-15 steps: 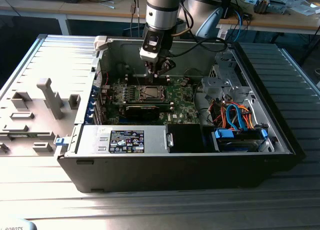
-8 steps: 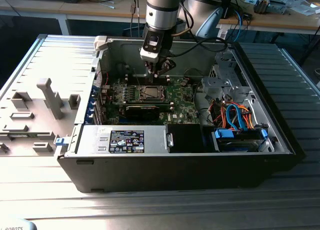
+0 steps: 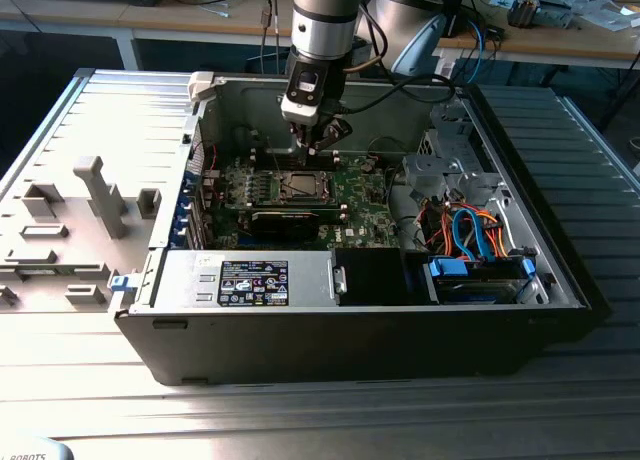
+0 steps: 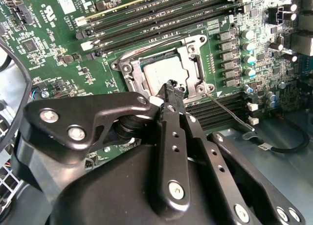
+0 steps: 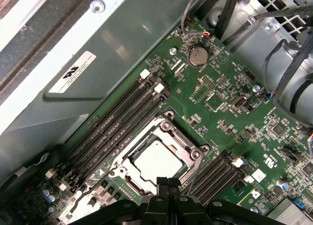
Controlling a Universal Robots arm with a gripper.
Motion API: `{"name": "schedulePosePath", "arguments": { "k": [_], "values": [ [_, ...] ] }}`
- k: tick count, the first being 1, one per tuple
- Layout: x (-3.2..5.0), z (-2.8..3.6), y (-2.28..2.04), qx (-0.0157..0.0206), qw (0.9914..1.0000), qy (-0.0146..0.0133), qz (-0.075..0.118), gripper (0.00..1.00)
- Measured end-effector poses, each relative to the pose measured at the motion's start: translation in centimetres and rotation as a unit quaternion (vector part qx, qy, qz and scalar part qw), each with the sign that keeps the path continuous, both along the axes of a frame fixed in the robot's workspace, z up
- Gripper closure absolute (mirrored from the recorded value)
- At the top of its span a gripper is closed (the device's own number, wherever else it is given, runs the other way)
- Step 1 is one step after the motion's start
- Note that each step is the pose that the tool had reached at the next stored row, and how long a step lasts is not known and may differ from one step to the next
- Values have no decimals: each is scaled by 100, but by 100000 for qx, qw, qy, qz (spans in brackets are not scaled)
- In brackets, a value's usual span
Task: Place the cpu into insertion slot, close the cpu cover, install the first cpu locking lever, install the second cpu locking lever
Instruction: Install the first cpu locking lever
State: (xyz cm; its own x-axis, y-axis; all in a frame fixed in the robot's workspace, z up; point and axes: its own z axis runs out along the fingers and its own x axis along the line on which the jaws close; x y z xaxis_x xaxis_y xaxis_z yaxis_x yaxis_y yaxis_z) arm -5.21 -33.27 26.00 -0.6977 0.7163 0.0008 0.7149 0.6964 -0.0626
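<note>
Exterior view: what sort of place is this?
Probably a robotics lab or workshop: an open computer case sits on a ribbed metal table below a robot arm, with cable-strewn wooden benches behind.

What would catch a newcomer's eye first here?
The open computer case sits in the middle of the exterior view, with the arm reaching down into it. In the first wrist view the shut gripper hangs at the edge of the silver cpu, framed by the metal cpu cover on the green motherboard.
</note>
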Motion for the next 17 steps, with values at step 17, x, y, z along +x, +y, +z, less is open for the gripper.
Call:
{"name": "schedulePosePath", "arguments": {
  "k": [17],
  "values": [
    [0, 0, 0, -10, 99996, -1, 904, 89]
  ]
}}
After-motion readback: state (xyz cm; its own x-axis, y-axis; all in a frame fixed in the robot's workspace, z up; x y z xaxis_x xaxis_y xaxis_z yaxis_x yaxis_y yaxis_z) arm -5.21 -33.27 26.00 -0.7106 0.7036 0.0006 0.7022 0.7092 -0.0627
